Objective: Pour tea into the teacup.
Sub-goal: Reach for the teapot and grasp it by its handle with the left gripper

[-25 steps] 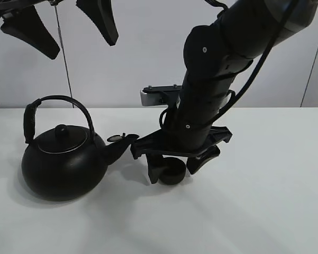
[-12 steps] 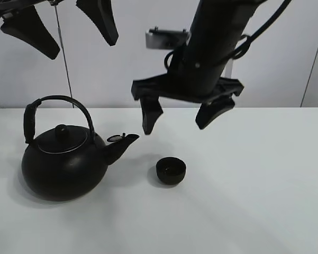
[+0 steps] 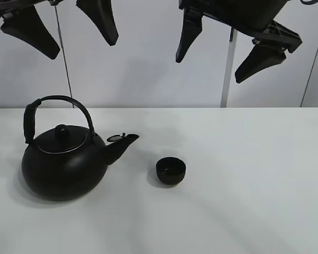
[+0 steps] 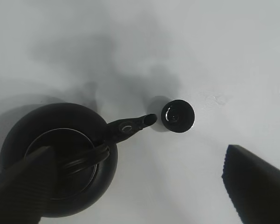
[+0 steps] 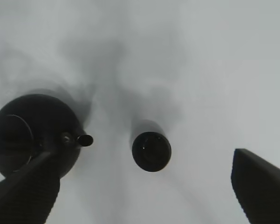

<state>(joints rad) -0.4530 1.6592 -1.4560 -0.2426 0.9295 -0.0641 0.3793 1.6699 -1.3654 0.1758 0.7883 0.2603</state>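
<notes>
Both left end effector (image 3: 83,47) and right end effector (image 3: 208,69) gape empty, cropped at top, above kettle (image 3: 63,169) and teacup (image 3: 171,170).

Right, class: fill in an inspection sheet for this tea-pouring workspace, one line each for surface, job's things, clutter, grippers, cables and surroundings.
Surface: white table, no spills seen.
Job's things: teacup upright, just off the spout of the kettle, not touching it; kettle upright, lid on, handle up.
Clutter: nothing seen.
Grippers: left gripper open, empty, high over the kettle; right gripper open, empty, high over the teacup.
Cables: nothing seen.
Surroundings: pale wall with vertical seams.
</notes>
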